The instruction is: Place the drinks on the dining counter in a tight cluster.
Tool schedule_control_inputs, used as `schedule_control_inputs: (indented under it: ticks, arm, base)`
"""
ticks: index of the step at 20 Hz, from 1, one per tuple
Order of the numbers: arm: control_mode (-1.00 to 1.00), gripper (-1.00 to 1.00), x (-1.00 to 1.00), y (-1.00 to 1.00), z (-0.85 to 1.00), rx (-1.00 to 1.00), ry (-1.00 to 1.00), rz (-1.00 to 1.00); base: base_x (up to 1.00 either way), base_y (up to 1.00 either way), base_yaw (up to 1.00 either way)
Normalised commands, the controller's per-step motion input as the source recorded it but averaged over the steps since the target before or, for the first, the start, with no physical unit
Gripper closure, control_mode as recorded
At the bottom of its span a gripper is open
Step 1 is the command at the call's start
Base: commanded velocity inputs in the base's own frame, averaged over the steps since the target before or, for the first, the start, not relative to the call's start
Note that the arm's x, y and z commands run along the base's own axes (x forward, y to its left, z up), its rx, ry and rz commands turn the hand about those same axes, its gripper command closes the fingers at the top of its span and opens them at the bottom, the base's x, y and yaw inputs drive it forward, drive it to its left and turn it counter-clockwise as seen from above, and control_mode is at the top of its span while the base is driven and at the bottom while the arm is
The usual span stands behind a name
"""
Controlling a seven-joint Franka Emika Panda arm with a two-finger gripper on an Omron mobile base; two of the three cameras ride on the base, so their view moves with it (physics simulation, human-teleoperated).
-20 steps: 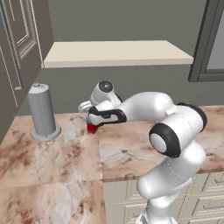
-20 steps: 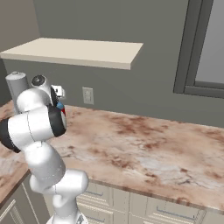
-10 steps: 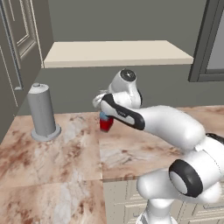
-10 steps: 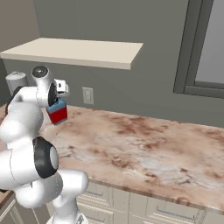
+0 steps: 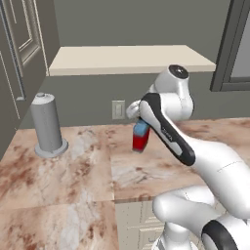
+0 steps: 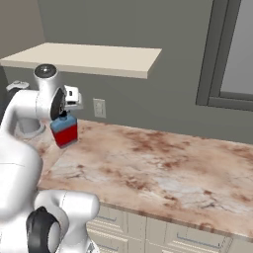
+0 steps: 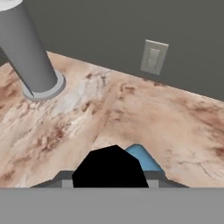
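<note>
Jaws of the gripper (image 6: 63,117) clamp the red-and-blue container (image 6: 64,132) by its dark top, hanging clear above the marbled wall desk (image 6: 163,168) (so it can travel), near the grey cylinder (image 5: 47,125).

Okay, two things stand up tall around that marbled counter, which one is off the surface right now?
The small red-and-blue container, held up in the gripper above the marbled counter. The tall grey cylinder stands on its round base on the stone.
</note>
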Motion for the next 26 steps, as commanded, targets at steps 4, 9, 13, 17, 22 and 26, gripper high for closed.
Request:
schedule_control_inputs:
  ticks: [4, 9, 13, 17, 22, 26]
  arm:
    - [-1.0, 1.0, -0.9, -0.42, 0.35, 0.0, -0.12, 0.0]
    - [-1.0, 1.0, -0.85, -0.34, 0.43, 0.0, -0.09, 0.0]
    - [-1.0, 1.0, -0.69, -0.3, 0.43, 0.0, 0.0, 0.0]
    - [-1.0, 1.0, -0.38, -0.27, 0.58, -0.02, 0.14, 0.0]
    - [-1.0, 1.0, -0.02, 0.0, 0.05, 0.0, 0.06, 0.0]
    - [-1.0, 1.0, -0.1, -0.02, 0.0, 0.0, 0.0, 0.0]
  base:
    - [0.0, 0.0, 0.0]
    - [0.0, 0.0, 0.0]
    - [0.0, 0.0, 0.0]
    - [0.0, 0.0, 0.0]
    - [0.0, 0.0, 0.0]
    - [0.0, 0.0, 0.0]
